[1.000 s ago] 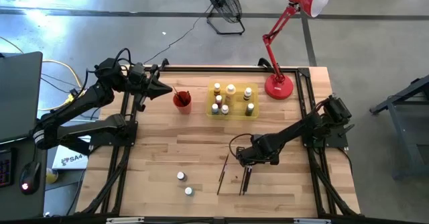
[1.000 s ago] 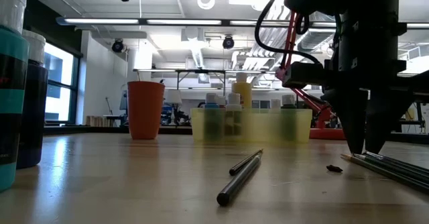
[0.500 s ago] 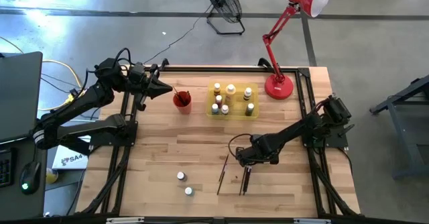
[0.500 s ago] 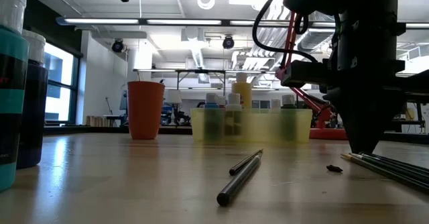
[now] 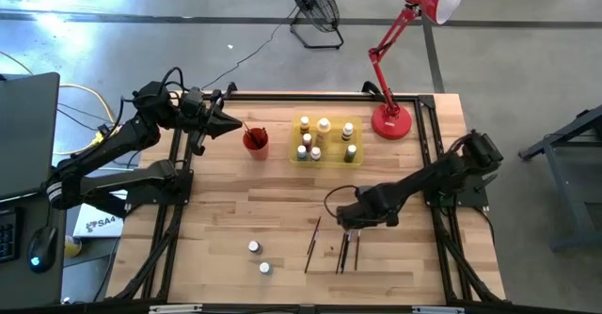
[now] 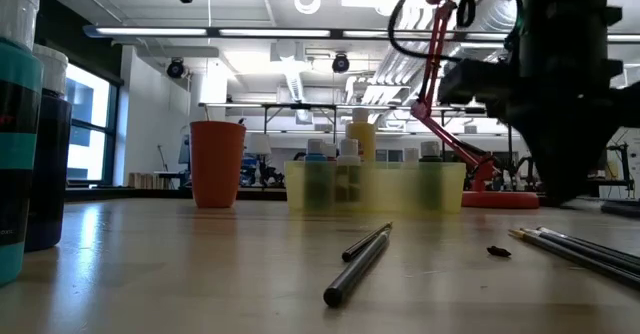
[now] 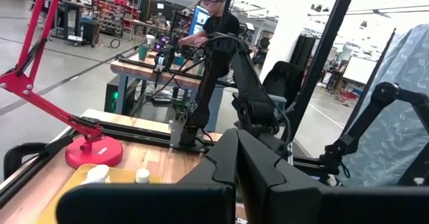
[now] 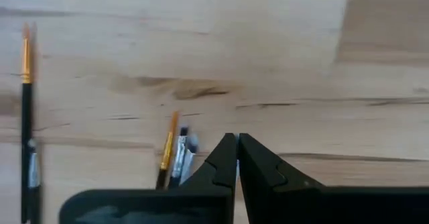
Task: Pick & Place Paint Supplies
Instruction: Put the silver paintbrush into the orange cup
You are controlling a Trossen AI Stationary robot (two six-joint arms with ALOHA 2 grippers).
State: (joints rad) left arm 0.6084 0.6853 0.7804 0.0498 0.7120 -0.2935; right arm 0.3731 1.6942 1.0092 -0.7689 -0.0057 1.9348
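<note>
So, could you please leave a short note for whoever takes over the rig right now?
Left tool: shut, empty, hovering beside the red cup at the back.
Right tool: shut, a paintbrush gripped, above the loose brushes.
Done: several bottles stand in the yellow tray.
Left: those brushes and two loose bottles, all lying out front.

pale planked wood table (image 5: pixel 282 211); translucent yellow plastic tray (image 5: pixel 329 154); glossy red lamp (image 5: pixel 395 121).

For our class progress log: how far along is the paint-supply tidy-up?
Done: several bottles stand in the yellow tray. In hand: a paintbrush; the right gripper is shut on it above three loose brushes, the left gripper waits beside the red cup. Left: those brushes and two loose bottles.
</note>
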